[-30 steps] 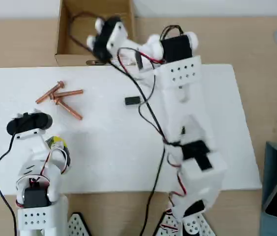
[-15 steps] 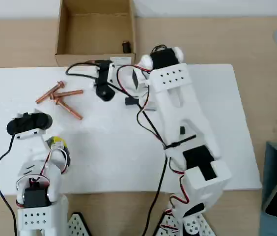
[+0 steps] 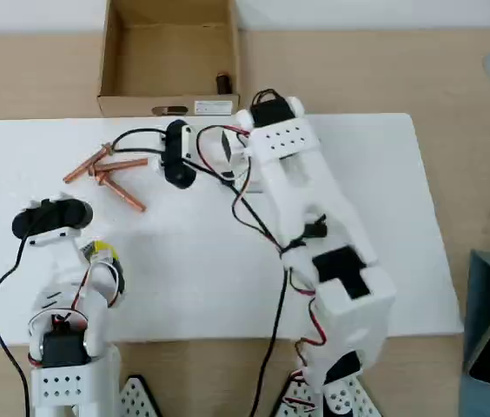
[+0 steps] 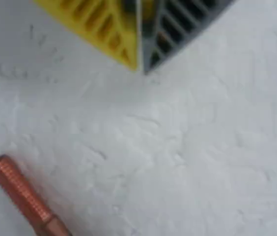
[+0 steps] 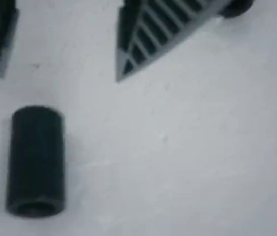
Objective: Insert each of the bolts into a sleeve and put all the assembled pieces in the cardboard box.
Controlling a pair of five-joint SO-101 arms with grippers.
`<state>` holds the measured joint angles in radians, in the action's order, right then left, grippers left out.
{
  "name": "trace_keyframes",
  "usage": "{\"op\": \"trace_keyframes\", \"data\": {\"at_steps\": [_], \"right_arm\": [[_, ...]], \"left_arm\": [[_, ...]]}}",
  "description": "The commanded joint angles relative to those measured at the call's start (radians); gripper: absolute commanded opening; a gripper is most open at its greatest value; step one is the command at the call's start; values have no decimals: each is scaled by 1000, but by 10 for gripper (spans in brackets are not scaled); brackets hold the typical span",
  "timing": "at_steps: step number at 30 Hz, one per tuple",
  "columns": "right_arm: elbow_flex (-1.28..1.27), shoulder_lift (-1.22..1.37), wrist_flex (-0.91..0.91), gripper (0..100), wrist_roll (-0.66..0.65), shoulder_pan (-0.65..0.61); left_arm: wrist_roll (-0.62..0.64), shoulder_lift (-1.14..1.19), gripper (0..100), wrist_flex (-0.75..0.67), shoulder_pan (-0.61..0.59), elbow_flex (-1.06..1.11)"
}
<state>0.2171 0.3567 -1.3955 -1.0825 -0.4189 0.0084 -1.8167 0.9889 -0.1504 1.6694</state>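
Wood table (image 3: 401, 69) w/ a white mat (image 3: 184, 278) over most of it. R arm (image 3: 306, 200) runs from the near edge up the mat's middle, wrist bent over toward the bolts. 1 s ago that wrist hung over the box. By 0.5 s ago it had swung back onto the mat, and now it sits a bit further from the box. R gripper (image 5: 60, 71): jaws wide, nothing btw them. L arm (image 3: 62, 339) is folded at the near left corner, same pose as before. L gripper (image 4: 141, 64) points down at the mat, jaws closed tip to tip, holding nothing.

Cardboard box (image 3: 106, 69) stands right at the mat's far edge. A dark assembled piece (image 3: 223, 82) lies inside, against the wall on the R arm's side; 1 s ago the wrist covered that spot. Copper bolts (image 3: 122, 163) lie in a loose pile on the mat's far left, unmoved. One bolt (image 4: 23, 196) shows its threaded end near the L gripper's tips, not touching.

Black sleeve (image 5: 36, 160) lies on its side on the mat, just beyond the R gripper's tips and apart from them. In the high view the arm now covers it; earlier it lay in plain sight.
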Motion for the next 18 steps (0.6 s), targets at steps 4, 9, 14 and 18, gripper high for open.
{"op": "trace_keyframes", "data": {"at_steps": [4, 9, 14, 18], "right_arm": [[168, 127, 9, 171, -28, -8], [228, 213, -11, 171, -31, -8], [263, 288, -11, 171, -31, -5], [286, 343, -9, 168, -29, -10]], "left_arm": [[0, -5, 2, -11, -8, -3], [0, -5, 2, -11, -8, -3], [0, -5, 2, -11, -8, -2], [0, -5, 2, -11, -8, -2]]}}
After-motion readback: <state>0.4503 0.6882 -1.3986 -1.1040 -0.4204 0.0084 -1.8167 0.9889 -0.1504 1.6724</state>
